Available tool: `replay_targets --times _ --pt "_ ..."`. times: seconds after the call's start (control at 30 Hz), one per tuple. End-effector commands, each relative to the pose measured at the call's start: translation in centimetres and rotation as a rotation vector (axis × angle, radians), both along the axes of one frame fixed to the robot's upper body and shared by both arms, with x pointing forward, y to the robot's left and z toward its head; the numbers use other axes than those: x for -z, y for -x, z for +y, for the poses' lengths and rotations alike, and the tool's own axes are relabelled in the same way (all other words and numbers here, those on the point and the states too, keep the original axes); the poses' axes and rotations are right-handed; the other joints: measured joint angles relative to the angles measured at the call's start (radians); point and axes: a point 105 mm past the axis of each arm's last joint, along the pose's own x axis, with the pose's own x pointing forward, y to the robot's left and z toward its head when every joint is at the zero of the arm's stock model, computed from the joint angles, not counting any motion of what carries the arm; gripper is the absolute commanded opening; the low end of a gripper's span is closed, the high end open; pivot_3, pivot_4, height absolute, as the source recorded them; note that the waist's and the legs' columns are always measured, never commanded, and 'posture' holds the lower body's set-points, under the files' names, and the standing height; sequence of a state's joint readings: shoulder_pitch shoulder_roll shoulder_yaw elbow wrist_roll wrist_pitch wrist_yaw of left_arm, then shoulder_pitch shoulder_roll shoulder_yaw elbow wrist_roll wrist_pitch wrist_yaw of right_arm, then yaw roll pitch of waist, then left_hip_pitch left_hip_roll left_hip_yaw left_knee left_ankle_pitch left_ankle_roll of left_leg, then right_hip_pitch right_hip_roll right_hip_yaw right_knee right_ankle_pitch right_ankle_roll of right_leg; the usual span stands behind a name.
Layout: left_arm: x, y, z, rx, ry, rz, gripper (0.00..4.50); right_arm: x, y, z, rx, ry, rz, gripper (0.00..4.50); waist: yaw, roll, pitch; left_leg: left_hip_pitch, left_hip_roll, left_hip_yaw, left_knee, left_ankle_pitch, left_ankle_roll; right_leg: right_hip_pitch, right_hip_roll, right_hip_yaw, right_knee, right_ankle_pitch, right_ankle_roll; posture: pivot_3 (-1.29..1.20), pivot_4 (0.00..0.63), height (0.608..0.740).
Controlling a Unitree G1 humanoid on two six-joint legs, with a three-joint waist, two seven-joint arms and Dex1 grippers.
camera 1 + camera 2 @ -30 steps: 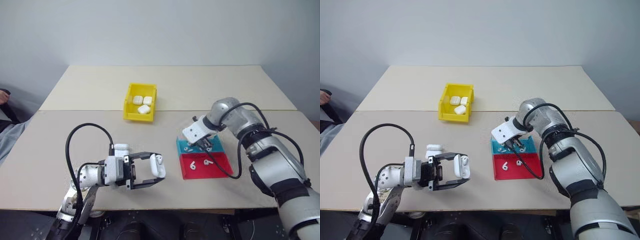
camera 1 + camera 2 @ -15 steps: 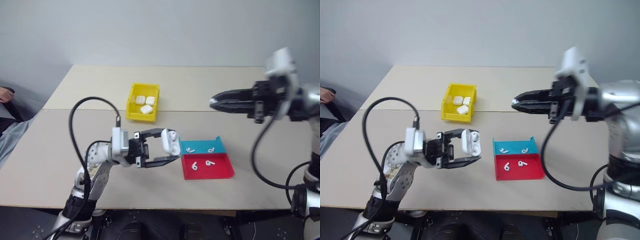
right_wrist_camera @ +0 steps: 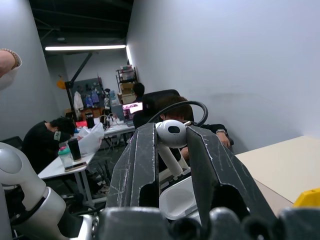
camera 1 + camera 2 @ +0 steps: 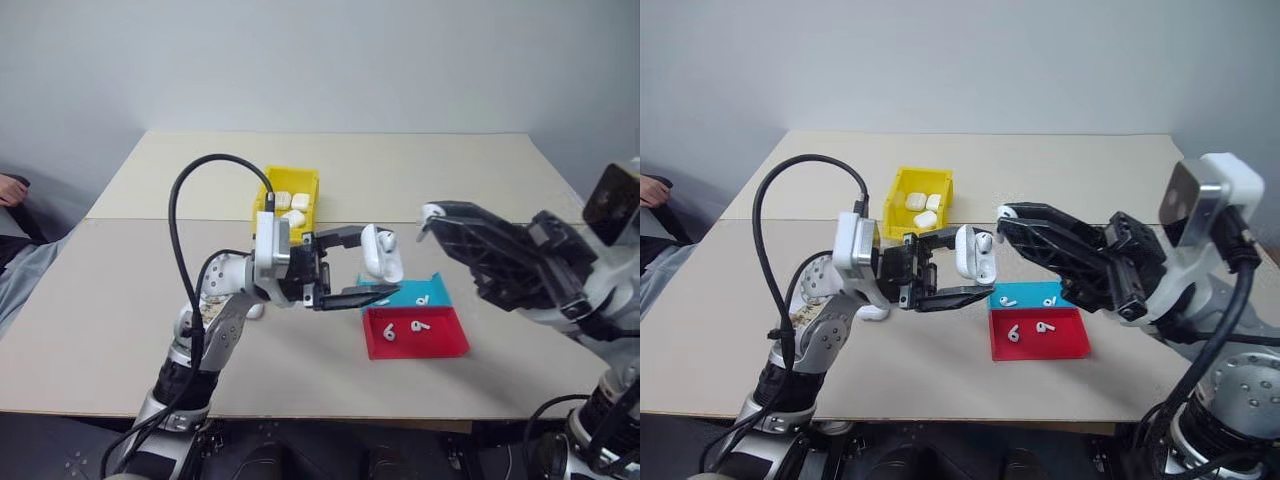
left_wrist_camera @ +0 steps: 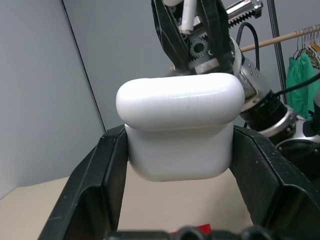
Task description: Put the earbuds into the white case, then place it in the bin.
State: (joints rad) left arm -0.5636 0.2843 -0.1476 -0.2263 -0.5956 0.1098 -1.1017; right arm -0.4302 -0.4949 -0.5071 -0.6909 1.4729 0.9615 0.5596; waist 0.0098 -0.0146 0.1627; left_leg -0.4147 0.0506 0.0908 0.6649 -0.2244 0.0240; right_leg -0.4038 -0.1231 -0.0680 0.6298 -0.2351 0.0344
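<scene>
Left pincer (image 4: 362, 268), raised above the beige bench (image 4: 120, 300), is clamped on the small glossy white rounded earbud case (image 4: 376, 254); the left wrist view shows a black finger pressed against each side of the case body. Case lid is hinged open.

Right pincer (image 4: 1006, 213) is also raised, its tip just beside the open case. It is clenched on one tiny glossy white stemmed earbud (image 3: 170, 137); in the right wrist view the bud head sits between the two black fingers with the stem pointing down toward the open case cavity below it.

Four more white earbuds lie in the shallow teal-and-red plastic tray (image 4: 448, 343) on the bench under the pincers: two in the teal half (image 4: 425, 299), two in the red half (image 4: 410, 327).

Bright yellow rectangular plastic bin (image 4: 264, 227) stands farther back on the bench, well apart from both pincers, partly behind the left arm's black cable (image 4: 186, 190). Closed white cases (image 4: 298, 203) lie in it.
</scene>
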Motion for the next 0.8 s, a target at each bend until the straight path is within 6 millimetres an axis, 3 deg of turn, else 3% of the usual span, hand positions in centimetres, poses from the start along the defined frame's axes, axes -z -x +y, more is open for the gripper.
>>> replay_targets --times 0.03,0.8 --pt "-1.1 0.7 0.1 0.014 0.031 -0.035 2.80 -0.2 0.6 0.5 -0.012 -0.005 -0.028 0.85 0.001 0.000 0.000 0.000 0.000 0.000 0.000 0.000 0.000 0.000 0.000 0.000 0.000 0.000 0.000 0.00 0.150 0.740" --pt "-0.8 0.8 0.6 -0.016 0.051 -0.046 2.80 2.0 -0.7 0.6 0.018 0.076 0.027 0.85 0.002 0.000 0.000 0.000 0.000 -0.002 0.000 0.000 0.000 0.000 0.000 0.000 -0.001 0.000 0.000 0.00 0.150 0.740"
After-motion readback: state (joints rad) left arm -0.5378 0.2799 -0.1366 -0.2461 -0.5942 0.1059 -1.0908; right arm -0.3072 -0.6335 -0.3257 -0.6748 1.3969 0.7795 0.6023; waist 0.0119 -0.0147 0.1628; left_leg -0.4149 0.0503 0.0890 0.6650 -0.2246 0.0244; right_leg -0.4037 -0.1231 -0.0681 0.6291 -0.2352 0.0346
